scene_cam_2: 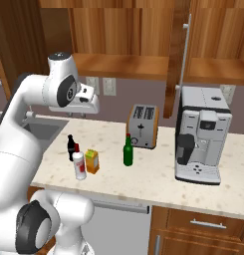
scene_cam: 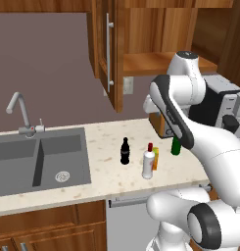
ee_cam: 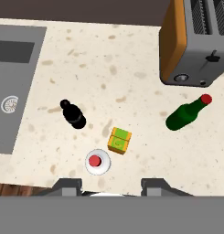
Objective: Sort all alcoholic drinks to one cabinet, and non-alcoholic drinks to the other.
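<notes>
Hovering high over the counter (ee_cam: 145,68), my pincer (ee_cam: 111,185) points straight down with its jaws spread wide and nothing between them. All four drinks stand upright on the counter, none in a cabinet yet, so I judge the sorting hasn't started.

The white bottle (ee_cam: 97,162) with the red cap sits almost right under my fingertips. The juice carton (ee_cam: 119,140) is just beside it, apart but close. The black cola bottle (ee_cam: 73,114) stands near, toward the sink (ee_cam: 13,91). The green bottle (ee_cam: 186,113) is well apart from these three, close to the toaster (ee_cam: 195,41).

From the base views, the white bottle (scene_cam: 148,164) and the carton (scene_cam_2: 91,161) overlap; the cola (scene_cam: 124,151) is a bit behind. An upper cabinet door (scene_cam: 110,49) hangs open over the counter, with a bare shelf (scene_cam_2: 123,64) behind my arm.

Risks as I see them:
- Coming down off-centre would hit the white bottle's cap and tip it.
- Lowering the spread jaws could knock the carton over, since it's so close.
- Tall bottles topple easily if gripped near the top.
- The open door edge could catch a bottle on the lift.
- Green bottle and black cola are both dark; mixing them up puts them in the wrong cabinet.
</notes>
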